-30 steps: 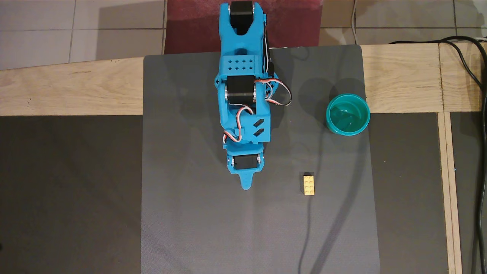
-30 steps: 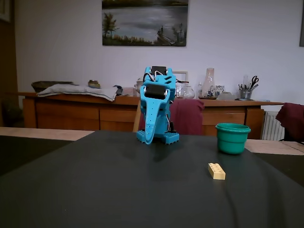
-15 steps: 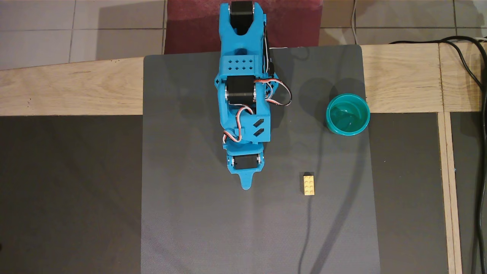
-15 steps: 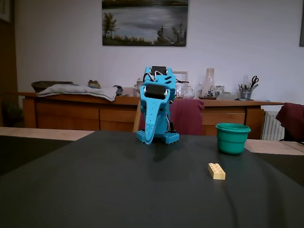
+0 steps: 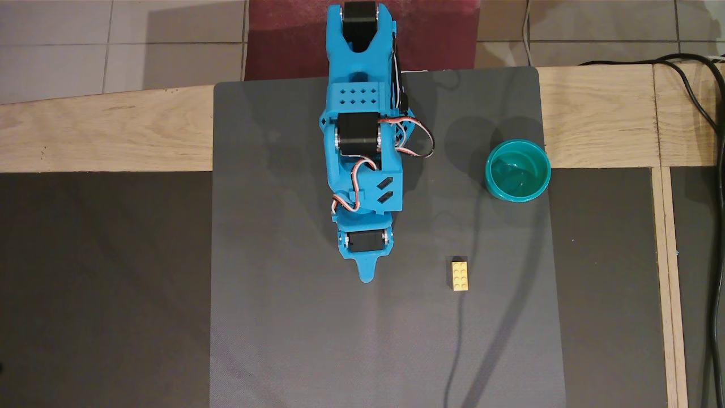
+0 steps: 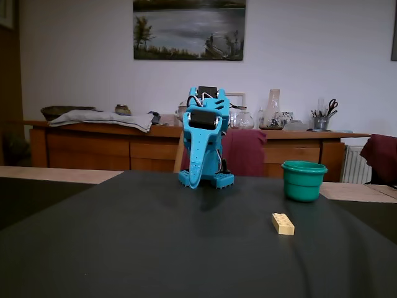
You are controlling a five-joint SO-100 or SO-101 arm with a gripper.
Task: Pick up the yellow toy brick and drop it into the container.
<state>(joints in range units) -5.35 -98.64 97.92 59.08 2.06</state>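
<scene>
The yellow toy brick (image 5: 460, 275) (image 6: 283, 223) lies flat on the grey mat, studs up, free of any grip. The container (image 5: 517, 170) (image 6: 304, 180), a round teal cup, stands upright at the mat's right edge, above the brick in the overhead view; its inside looks bare. The blue arm is folded over its base, and my gripper (image 5: 366, 276) (image 6: 193, 183) points down at the mat. It sits well to the left of the brick in both views. The fingers lie together in one point, so it looks shut with nothing in it.
The grey mat (image 5: 294, 340) covers a wooden table (image 5: 102, 130). Black cables (image 5: 702, 113) run down the right side in the overhead view. A sideboard (image 6: 111, 146) with clutter stands behind the table in the fixed view.
</scene>
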